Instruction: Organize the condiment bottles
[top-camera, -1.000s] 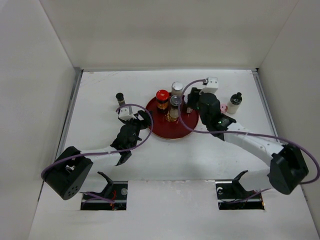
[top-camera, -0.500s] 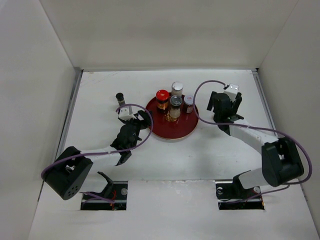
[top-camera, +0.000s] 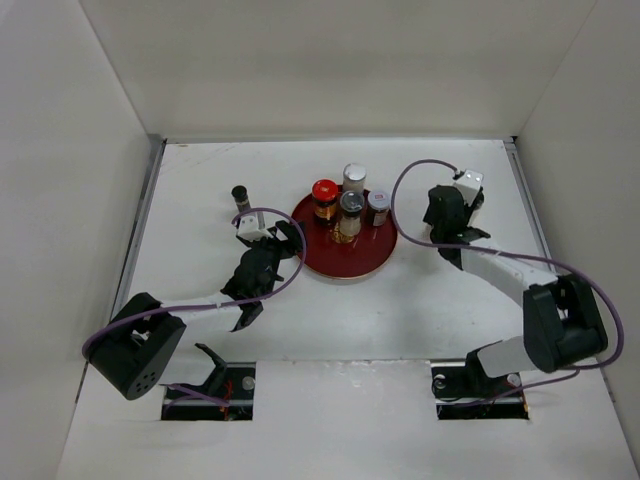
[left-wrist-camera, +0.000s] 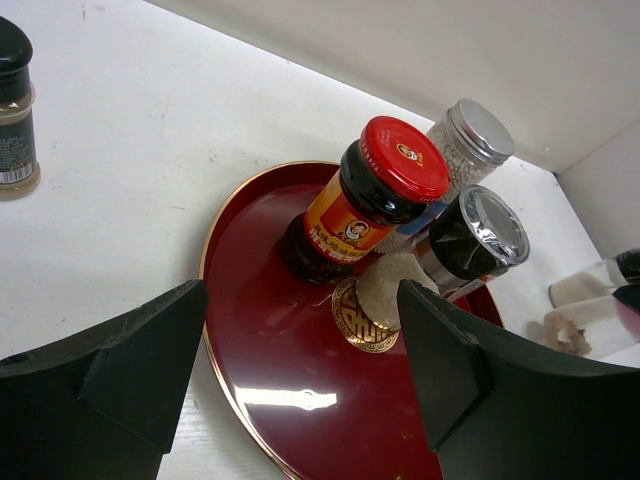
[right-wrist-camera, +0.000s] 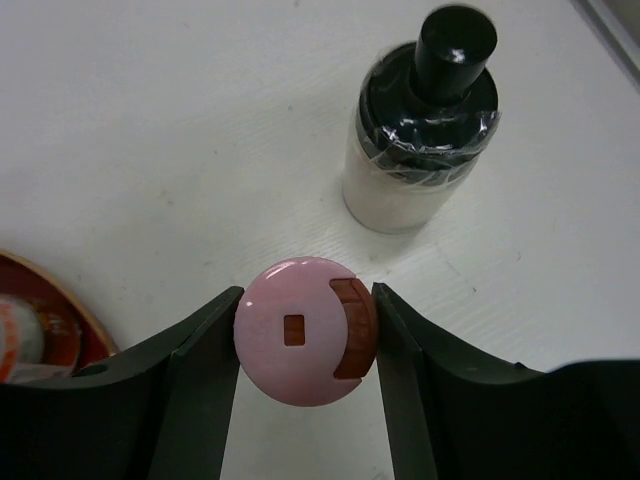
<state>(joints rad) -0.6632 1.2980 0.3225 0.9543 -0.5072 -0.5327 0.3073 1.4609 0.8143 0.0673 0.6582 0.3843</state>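
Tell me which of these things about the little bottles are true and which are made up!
1. The red-capped jar stands on the red tray. True.
2. The left end effector holds a bottle. False: it is open and empty.
3. The right end effector grips the pink-capped bottle. True.
4. The thin black-capped bottle stands on the tray. False: it stands on the table, left of the tray.

Table bears red tray, black-capped shaker, cream bottle, pink-capped jar
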